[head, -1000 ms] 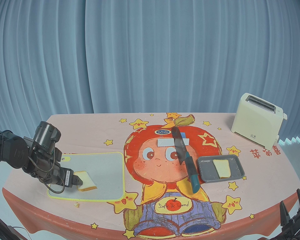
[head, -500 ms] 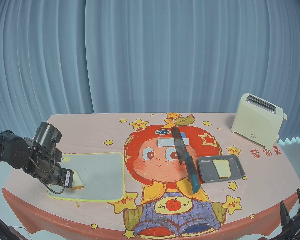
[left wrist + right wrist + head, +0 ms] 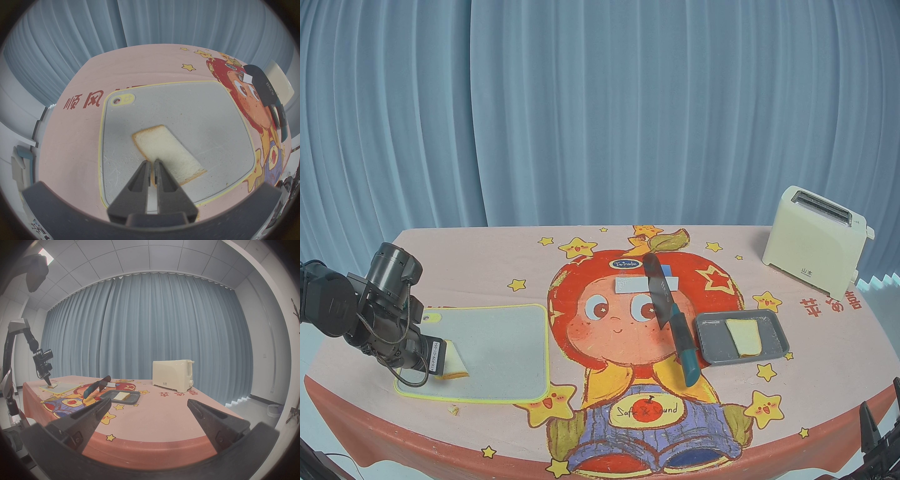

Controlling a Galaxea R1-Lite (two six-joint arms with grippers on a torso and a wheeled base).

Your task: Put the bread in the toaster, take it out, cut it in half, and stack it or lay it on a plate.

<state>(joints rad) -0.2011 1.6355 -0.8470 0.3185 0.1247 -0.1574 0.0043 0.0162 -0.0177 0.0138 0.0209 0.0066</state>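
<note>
Item: half slice of bread [image 3: 167,153], at the near left corner of the cutting board [image 3: 506,369], one crust edge clamped between the left gripper [image 3: 152,164] fingers, presumably for carrying to the plate. Second half [image 3: 744,336] lies flat in the grey plate [image 3: 709,353], toward the right edge of the table [image 3: 487,262]. Knife [image 3: 672,319] set aside mid-table, between board and plate. Toaster [image 3: 815,240] at far right corner. Right gripper [image 3: 148,402], fingers wide apart, off the near right edge.
</note>
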